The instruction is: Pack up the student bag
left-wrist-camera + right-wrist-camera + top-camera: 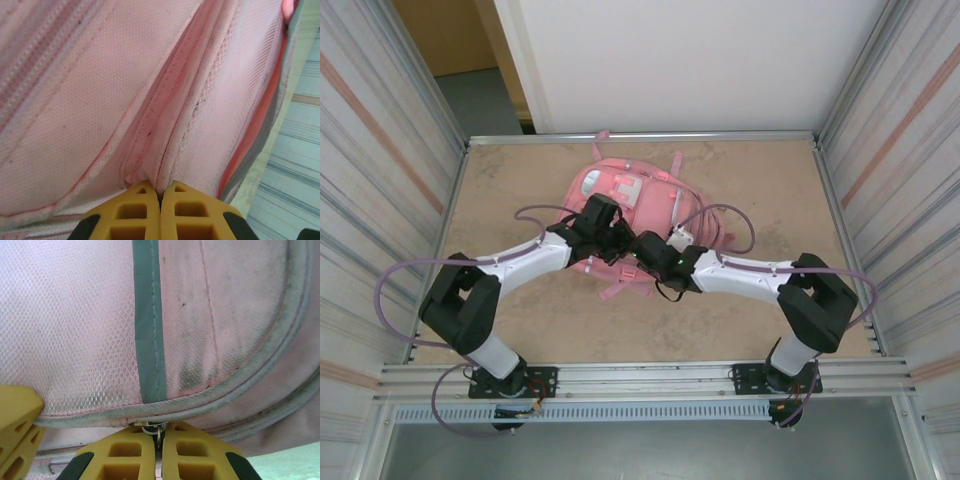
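Top external, Mia: where is the bag?

Flat in the middle of the table, Jo, front pockets up, straps trailing off its edges. Both arms reach onto its near side.

And the grippers?

Left wrist shows the left gripper clenched on a fold of pink cloth beside a zip line, the jaws pressed together with the fabric pinched between them. Right wrist shows the right gripper clamped on the small metal zip pull, right under the grey piping. Another gripper's yellow fingers sit at the left edge of that view. I take them for the left one's, so the two grips are just beside each other.

So how far along are we?

Hard to call. One gripper bracing the cloth and the other on the pull reads to me as a zip step. The stretch of zip I can see from the left wrist looks shut. I cannot tell whether the pull is at the start or the end of its run, and the bag's inside is hidden.

Best guess?

Either a pocket is about to be opened, and all the packing is left, or it is being closed as the last step. Either way, the pull has to travel along the zip while the left holds the fabric taut.
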Robot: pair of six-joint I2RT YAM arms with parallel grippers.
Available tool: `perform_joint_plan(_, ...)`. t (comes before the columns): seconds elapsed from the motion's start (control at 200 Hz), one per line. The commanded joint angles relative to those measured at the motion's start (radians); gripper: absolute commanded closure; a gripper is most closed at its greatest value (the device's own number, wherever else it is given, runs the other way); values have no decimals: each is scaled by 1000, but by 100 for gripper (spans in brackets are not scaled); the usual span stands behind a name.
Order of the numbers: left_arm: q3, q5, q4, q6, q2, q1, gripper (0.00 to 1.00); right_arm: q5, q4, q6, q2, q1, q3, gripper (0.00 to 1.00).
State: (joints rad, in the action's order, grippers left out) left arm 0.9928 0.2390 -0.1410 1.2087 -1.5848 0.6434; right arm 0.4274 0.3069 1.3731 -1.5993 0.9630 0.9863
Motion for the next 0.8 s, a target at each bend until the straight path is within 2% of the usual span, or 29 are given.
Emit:
perform_joint_plan(0.0,-13,34,-17,-18,52,-16,100,113,51,-93,93,-9,-35,100)
perform_joint_plan(0.12,-35,26,-17,-26,57,-36,100,67,73,-191,154,-29,-79,100)
perform_joint_plan(0.14,-38,30,-17,-30,55,-39,100,55,67,-246,161,-35,-89,100)
perform_joint_plan(0.401,-9,98,-73,-133,33,-95,100,-281,57,-643,215,-153,-137,100)
perform_joint_plan(0.521,10,111,-125,-191,32,-135,100,-491,14,-818,263,-223,-178,100)
perform_joint_plan(0.621,27,107,-174,-237,32,-166,100,-547,43,-914,268,-272,-169,100)
perform_joint_plan(0.737,38,129,-195,-287,30,-212,100,-548,74,-1012,253,-296,-144,100)
perform_joint_plan(0.792,55,139,-210,-327,18,-231,100,-603,46,-1069,252,-296,-149,100)
